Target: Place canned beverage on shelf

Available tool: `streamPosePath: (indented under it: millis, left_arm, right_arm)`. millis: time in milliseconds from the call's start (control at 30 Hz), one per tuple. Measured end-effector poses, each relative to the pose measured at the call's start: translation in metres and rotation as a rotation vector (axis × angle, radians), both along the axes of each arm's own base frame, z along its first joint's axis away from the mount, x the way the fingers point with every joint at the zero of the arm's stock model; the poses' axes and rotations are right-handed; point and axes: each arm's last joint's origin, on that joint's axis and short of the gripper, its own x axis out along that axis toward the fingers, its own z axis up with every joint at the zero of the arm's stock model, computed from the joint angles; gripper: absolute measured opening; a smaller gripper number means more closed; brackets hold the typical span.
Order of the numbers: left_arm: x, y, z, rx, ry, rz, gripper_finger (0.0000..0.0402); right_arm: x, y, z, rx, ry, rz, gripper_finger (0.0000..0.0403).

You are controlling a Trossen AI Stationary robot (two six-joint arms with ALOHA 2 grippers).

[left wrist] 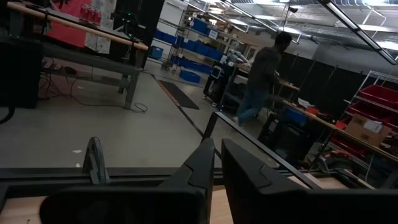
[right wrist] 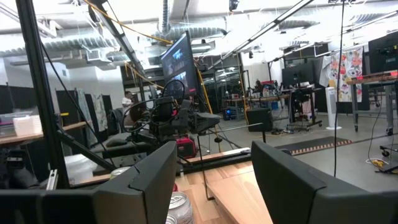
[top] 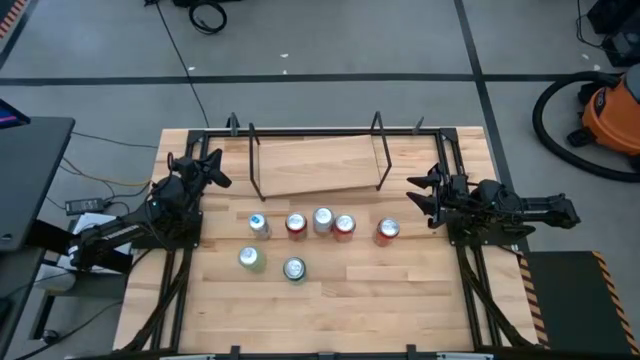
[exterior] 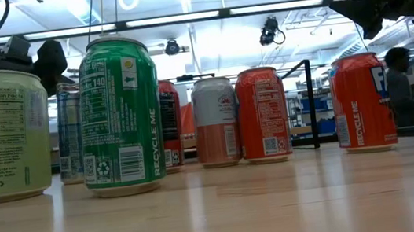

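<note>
The shelf [top: 315, 165], a pale board with thin black rod uprights, stands at the table's far middle with nothing on it. Several cans stand upright on the table in front of it: a row with a blue one [top: 258, 225], two red ones [top: 296, 225] [top: 344, 227], a silver one [top: 322, 220] and a red one [top: 387, 231], and nearer, a pale green can [top: 250, 259] and a green can [top: 294, 269]. My left gripper [top: 208, 168] is shut and empty at the table's left edge. My right gripper [top: 420, 194] is open and empty at the right, just right of the red can.
A black metal frame [top: 440, 150] runs around the tabletop's edges. Bare plank lies between the cans and the near edge [top: 380, 300]. A person [exterior: 400, 88] stands in the room beyond the table. An orange vacuum [top: 610, 110] sits on the floor at the far right.
</note>
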Motion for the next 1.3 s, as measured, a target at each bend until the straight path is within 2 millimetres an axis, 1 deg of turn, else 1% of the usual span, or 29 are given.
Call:
streamPosePath:
  millis: [900,1133,1200,1300]
  left_arm:
    - [0.0000,0.0000,0.0002,-0.001,-0.004,0.000,0.0041]
    - [-0.0003,-0.0001,0.0027,-0.080,-0.199,-0.015,0.0041]
    - [-0.0003,-0.0002,0.0034,-0.090,-0.233,-0.019,0.0041]
    - [-0.0001,-0.0002,0.0027,-0.095,-0.227,-0.024,0.0041]
  right_arm:
    - [0.0000,0.0000,0.0001,0.000,0.000,0.000,0.0218]
    - [0.0000,0.0000,0.0000,0.000,0.000,0.000,0.0218]
    - [0.0000,0.0000,0.0001,0.000,0.000,0.000,0.0218]
    - [0.0000,0.0000,0.0000,0.000,0.000,0.000,0.0218]
